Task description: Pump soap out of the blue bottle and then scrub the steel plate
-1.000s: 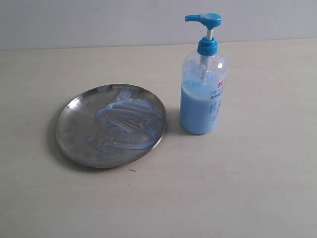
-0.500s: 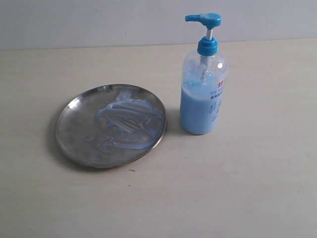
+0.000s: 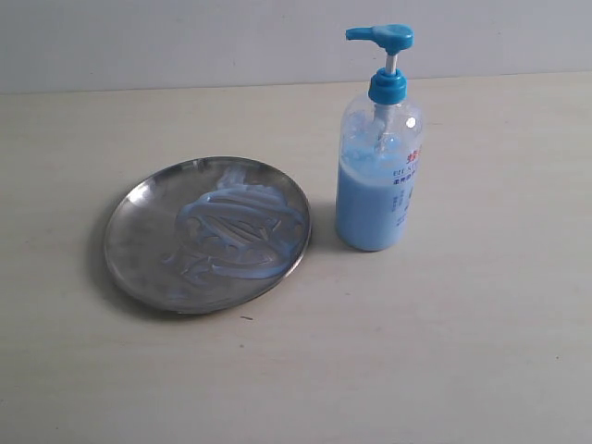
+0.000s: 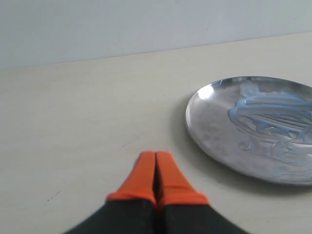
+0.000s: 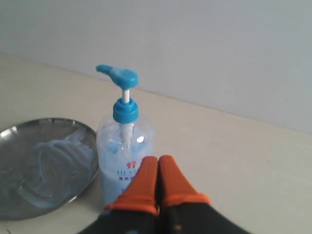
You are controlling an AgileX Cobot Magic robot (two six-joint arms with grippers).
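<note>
A round steel plate (image 3: pixel 139 236) lies flat on a pale beige table (image 3: pixel 462 351). Streaky smears of light blue soap (image 3: pixel 242 231) cover the middle and right of its face. Just beside its right edge, with a narrow gap between them, the blue bottle (image 3: pixel 375 194) stands upright. It is a little over half full of blue liquid, and its bright blue pump head (image 3: pixel 381 35) points its spout left, toward the plate's side. The exterior view takes in both things at once and shows the bottle's label (image 3: pixel 410 180) in blue and red print. The grippers appear only in the wrist views. The left gripper (image 4: pixel 155 158) has its orange fingertips pressed together with nothing between them. It sits low over bare table, near the plate but apart from it. The right gripper (image 5: pixel 158 161) is likewise closed on nothing. Its tips show in front of the bottle's lower body, and whether they touch it cannot be told. The tabletop is matte, with a few faint dark specks. A plain, pale grey wall (image 3: pixel 185 42) rises behind it.
</note>
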